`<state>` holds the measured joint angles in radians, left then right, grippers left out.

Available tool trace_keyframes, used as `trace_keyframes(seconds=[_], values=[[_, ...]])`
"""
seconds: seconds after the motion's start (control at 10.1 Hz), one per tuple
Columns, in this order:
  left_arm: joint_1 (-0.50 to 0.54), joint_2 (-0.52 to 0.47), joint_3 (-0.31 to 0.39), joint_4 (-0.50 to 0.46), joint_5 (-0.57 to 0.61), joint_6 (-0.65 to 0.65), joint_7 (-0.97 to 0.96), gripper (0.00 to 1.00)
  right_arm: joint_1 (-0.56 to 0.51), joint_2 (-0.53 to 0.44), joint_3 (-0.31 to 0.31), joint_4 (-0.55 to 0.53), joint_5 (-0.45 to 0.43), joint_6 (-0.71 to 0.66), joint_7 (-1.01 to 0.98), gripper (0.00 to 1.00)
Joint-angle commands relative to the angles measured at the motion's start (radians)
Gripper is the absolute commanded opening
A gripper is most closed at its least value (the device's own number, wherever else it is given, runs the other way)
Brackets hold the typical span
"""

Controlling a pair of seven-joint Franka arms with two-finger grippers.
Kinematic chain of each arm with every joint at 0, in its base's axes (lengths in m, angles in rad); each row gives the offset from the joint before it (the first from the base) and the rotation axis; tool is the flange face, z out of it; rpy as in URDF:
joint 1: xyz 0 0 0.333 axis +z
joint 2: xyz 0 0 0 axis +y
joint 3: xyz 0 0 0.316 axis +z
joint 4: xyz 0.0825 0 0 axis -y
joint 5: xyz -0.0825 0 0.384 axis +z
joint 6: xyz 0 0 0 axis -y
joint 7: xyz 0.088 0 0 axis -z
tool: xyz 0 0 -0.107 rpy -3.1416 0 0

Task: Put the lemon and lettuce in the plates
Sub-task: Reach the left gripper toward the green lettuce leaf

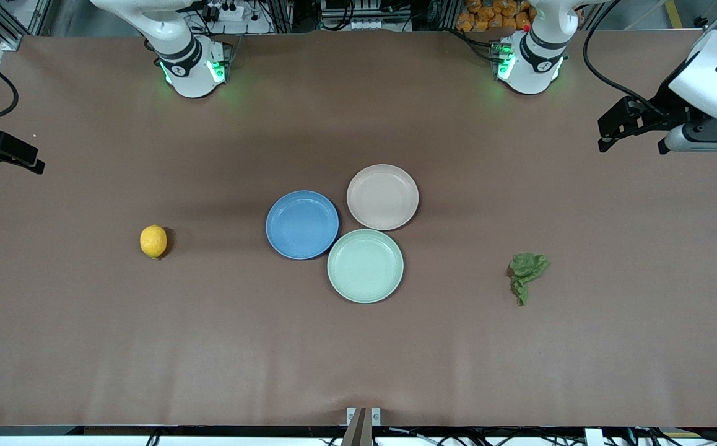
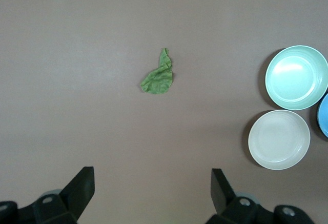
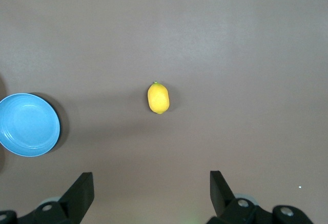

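Brown worktop [image 1: 358, 347]: lemon [image 1: 153, 241] toward right arm's end, lettuce [image 1: 526, 271] toward left's; blue plate [image 1: 301, 223], beige plate [image 1: 382, 196] central, bare. Both claws, left claw [image 2: 151, 185] and right claw [image 3: 151, 185], spread, aloft. Risk: lemon rolling away; the mint plate [image 1: 365, 265] mistaken for a target.

Bright, even light from above, pics sharp w/ no blur. The table [image 1: 358, 347] has a soft dark patch toward the arm bases. The lemon [image 1: 153, 241] drops a small dark shadow toward the plates. The mint-green plate [image 2: 296, 77] has a white shiny spot. Green lamps glow at both arm bases, tinting the table nearby.
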<state>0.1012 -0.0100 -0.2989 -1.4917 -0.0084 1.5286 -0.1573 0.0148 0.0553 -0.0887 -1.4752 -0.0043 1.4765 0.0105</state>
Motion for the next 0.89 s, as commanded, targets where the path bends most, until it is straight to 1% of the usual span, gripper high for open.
trace_keyframes(seconds=[0.0,0.6,0.79], values=[[0.005,-0.005,-0.002,0.005,0.033,-0.013,0.063,1.00,-0.022,0.000,0.012,0.006,-0.006,-0.008,-0.009,1.00],[0.006,0.002,0.000,0.005,0.033,-0.013,0.053,1.00,-0.026,0.000,0.012,0.006,-0.005,-0.008,-0.009,1.00],[0.009,0.016,0.003,-0.022,0.018,-0.013,0.070,1.00,-0.027,0.000,0.012,0.004,-0.005,-0.008,-0.007,1.00]])
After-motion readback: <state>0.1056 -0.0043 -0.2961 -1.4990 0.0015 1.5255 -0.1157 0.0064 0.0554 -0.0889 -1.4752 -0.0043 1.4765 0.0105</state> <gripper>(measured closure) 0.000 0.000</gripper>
